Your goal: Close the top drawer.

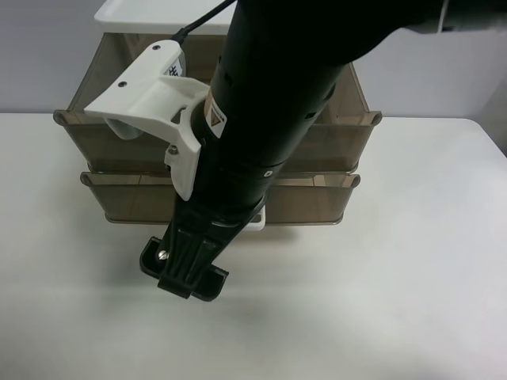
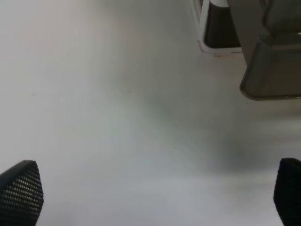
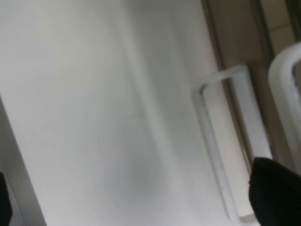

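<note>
From my console the top drawer (image 1: 99, 142) stands pulled well out of the cabinet at the far side of the table (image 1: 412, 301). I look down into its smoky-brown tub, with the white cabinet top (image 1: 150, 14) behind it and the lower drawer (image 1: 317, 202) showing its front just beneath. The right gripper (image 1: 186, 273) hangs low on the near side of both fronts, just beside the lower drawer's white handle (image 1: 257, 223), its arm (image 1: 277, 95) reaching in over the open tub. The top drawer's own handle is hidden under that arm. I call it the right one because the right wrist view has two white loop handles close up: a sharper one (image 3: 225, 141) lying toward the table and a thicker, blurred one (image 3: 287, 80) nearer the lens, which I judge to be the top drawer's. Standing out in front makes sense to me, since closing calls for a push on the front toward the far side, not a grasp. Its jaws are spread wide, one dark fingertip (image 3: 275, 193) at the frame's edge and a sliver of the other opposite, with nothing between them and nothing touched that I can see. The left gripper (image 2: 153, 193) is likewise wide open and empty above bare table, well apart from a brown drawer corner (image 2: 268, 80), which leaves the working arm room.
</note>
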Robot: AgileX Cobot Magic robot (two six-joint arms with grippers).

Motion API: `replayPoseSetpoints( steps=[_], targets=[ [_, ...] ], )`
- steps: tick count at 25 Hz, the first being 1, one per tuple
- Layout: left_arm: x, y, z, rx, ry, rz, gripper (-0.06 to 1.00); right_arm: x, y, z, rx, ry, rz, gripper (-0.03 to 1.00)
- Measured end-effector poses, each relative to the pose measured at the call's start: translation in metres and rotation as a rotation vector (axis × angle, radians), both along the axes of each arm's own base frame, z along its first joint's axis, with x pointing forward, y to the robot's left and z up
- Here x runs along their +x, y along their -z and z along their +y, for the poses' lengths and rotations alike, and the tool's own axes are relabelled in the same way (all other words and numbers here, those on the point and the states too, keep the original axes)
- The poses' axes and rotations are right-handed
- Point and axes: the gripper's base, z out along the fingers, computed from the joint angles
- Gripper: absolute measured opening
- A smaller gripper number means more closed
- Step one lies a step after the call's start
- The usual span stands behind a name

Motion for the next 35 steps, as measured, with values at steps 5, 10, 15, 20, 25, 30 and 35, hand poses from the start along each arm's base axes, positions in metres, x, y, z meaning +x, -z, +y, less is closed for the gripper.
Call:
replayPoseSetpoints(
  steps=[5,10,15,20,25,30,35],
  targets=[
    [0.0,0.0,0.0,0.0,0.0,0.0,0.99,0.01,-0.001,-0.003,0.026,0.032,-0.004,0.99],
    [0.0,0.0,0.0,0.0,0.0,0.0,0.99,0.023,-0.003,-0.007,0.063,0.065,-0.033,0.99],
    [0.0,0.0,0.0,0.0,0.0,0.0,0.99,0.039,-0.005,-0.011,0.107,0.102,-0.076,0.99],
    [0.0,0.0,0.0,0.0,0.0,0.0,0.99,0.059,-0.003,-0.005,0.113,0.126,-0.096,0.99],
    [0.0,0.0,0.0,0.0,0.0,0.0,0.99,0.075,-0.003,0.011,0.121,0.128,-0.118,0.99],
    [0.0,0.0,0.0,0.0,0.0,0.0,0.99,0.087,-0.009,0.019,0.134,0.129,-0.148,0.99],
    [0.0,0.0,0.0,0.0,0.0,0.0,0.99,0.101,-0.008,0.017,0.117,0.147,-0.17,0.99]
  ],
)
